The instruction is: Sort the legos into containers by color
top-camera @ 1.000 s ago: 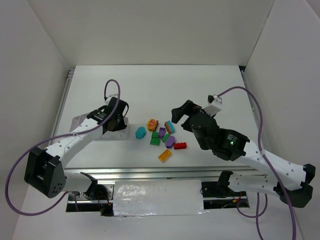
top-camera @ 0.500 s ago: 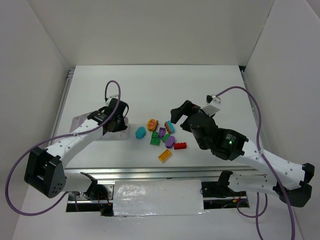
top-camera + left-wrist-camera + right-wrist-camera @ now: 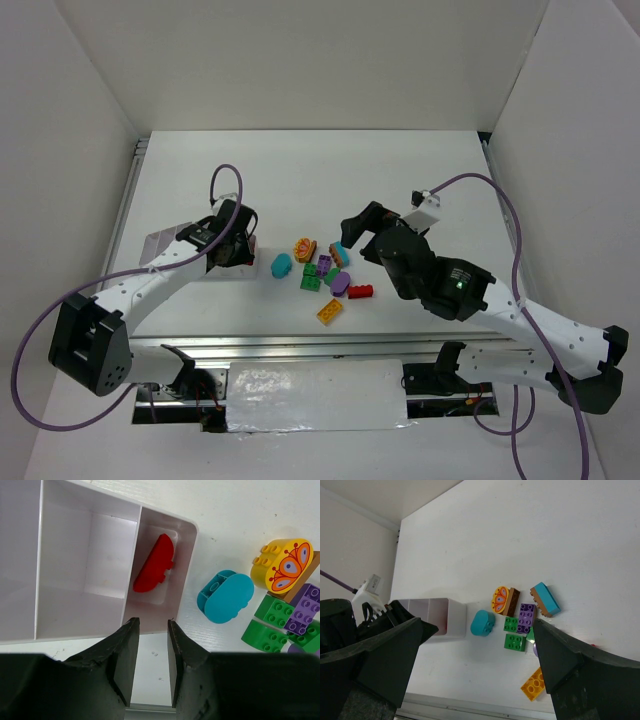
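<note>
The white divided tray lies at the left; a red oval brick rests in its right end compartment. My left gripper hovers just near of that end, jaws slightly apart and empty; in the top view it covers the tray's right end. Loose bricks lie right of the tray: a teal oval, a yellow butterfly brick, purple, green, a small red and a yellow one. My right gripper is wide open and empty above the pile.
In the right wrist view the tray is at the left, with the teal oval beside it. A teal-and-brown brick lies at the pile's far right. White walls enclose the table, and a metal rail runs along its near edge.
My left gripper has opened a little and hardly moved over the tray's end. The right arm and the loose bricks have hardly moved.
</note>
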You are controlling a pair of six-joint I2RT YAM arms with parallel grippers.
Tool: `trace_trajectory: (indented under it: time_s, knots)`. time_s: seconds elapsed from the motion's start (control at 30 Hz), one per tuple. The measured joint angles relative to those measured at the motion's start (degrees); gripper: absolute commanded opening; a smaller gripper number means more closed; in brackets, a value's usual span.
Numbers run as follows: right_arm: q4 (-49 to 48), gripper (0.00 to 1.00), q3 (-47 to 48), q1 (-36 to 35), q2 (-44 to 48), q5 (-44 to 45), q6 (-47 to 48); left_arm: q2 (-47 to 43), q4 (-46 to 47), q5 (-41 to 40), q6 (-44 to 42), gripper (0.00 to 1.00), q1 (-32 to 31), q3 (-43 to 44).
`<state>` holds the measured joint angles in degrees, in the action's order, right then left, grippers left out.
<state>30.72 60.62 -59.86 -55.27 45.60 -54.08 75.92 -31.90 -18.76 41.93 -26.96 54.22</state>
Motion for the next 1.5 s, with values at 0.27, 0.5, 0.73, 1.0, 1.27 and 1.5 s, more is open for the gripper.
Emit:
trace_trajectory:
  time_s: [0.27,0.5,0.73,1.0,1.27,1.5]
  knots:
    - [0.4,0.99,-1.1,1.6,-1.8,-0.5,0.8,-3.7,-1.3,1.6,-0.3,0.76,-0.5,0.2]
    - [6.0,1.00,-1.9,8.8,-14.0,-8.1,1.9,-16.1,-5.6,1.0,-1.6,1.00,-2.8,5.6]
    - [9.2,1.00,-9.0,9.2,-16.9,-16.7,4.9,-23.1,-10.2,-1.2,-5.5,1.00,-2.8,8.4]
    - [7.8,1.00,-15.4,11.2,-14.9,-24.7,11.1,-23.8,-11.4,-1.4,-9.1,0.99,-2.8,3.2]
    - [4.1,0.99,-15.6,13.2,-21.4,-29.5,17.8,-23.9,-10.5,1.2,-10.8,1.00,-2.8,1.6]
    - [3.0,0.96,-14.8,15.8,-27.5,-29.7,20.3,-24.7,-9.7,3.1,-11.9,1.00,-2.8,1.0]
